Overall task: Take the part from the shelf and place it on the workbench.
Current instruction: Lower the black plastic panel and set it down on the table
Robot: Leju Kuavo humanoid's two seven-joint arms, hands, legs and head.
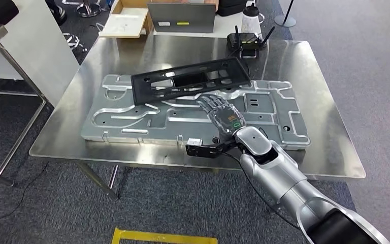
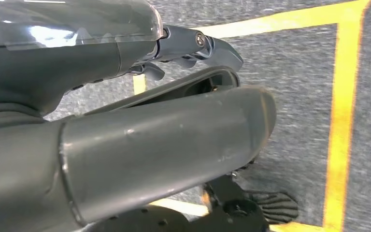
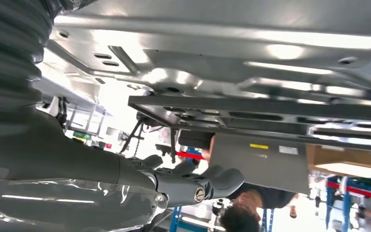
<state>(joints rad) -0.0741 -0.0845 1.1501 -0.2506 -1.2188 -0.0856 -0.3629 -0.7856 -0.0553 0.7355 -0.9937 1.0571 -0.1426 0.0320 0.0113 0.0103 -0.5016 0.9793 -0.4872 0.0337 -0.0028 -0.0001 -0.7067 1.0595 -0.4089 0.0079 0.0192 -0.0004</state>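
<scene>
Reaching forward over the workbench point(image 1: 315, 76), my right hand point(image 1: 222, 113) hovers above the stamped metal plate point(image 1: 132, 122) that lies flat on the shiny steel top. My fingers point(image 1: 208, 103) are spread and slightly curved, holding nothing, with their tips just beside the near edge of the black plastic part point(image 1: 190, 79). That part, a long dark frame with rectangular cut-outs, rests on the far side of the metal plate, slightly slanted, its right end pointing toward a small black router point(image 1: 248, 40) at the back of the bench. A laptop point(image 1: 182, 16) and a cardboard box point(image 1: 127, 18) sit on the desk behind.

From my right wrist, the part point(image 3: 270, 113) shows as a dark bar against the plate point(image 3: 222, 43).

My left hand point(image 2: 125, 145) hangs over grey carpet point(image 2: 299, 67) marked with yellow tape point(image 2: 340, 116); whether its fingers are curled or loose, I cannot tell.
</scene>
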